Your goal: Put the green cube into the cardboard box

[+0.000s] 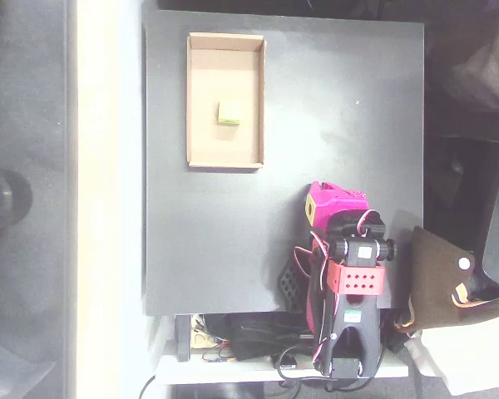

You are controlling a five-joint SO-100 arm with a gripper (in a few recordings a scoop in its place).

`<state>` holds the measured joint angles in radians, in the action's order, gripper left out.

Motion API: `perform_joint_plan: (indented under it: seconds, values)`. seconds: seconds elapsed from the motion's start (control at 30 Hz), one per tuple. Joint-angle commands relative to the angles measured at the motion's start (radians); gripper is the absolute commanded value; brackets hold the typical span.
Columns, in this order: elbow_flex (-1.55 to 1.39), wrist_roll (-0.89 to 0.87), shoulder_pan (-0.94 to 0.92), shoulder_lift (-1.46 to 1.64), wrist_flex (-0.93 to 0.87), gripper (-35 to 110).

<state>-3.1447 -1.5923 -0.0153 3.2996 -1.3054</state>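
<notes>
Folded back at the near edge of the bench (233, 249), the arm's claw (333, 202) sat well apart from the box (191, 100), its opening unreadable from overhead; with the green cube (229, 113) already lying inside, no further move seemed needed.

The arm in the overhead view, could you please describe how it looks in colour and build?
The arm is built from magenta and black parts, with a red block pierced by small holes across its middle. Red and white cables loop along its side. The gripper end is magenta with a small yellow patch.
</notes>
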Motion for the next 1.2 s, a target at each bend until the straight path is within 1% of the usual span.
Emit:
perform_joint_plan:
  seconds: [0.0, 0.27, 0.43, 1.17]
  values:
    - [-0.014, -0.117, -0.009, 0.008, -0.006, 4]
    - [-0.014, -0.110, -0.011, 0.006, -0.009, 4]
    - [-0.014, -0.107, -0.011, 0.008, -0.060, 4]
    - [-0.014, -0.109, -0.011, 0.009, -0.061, 4]
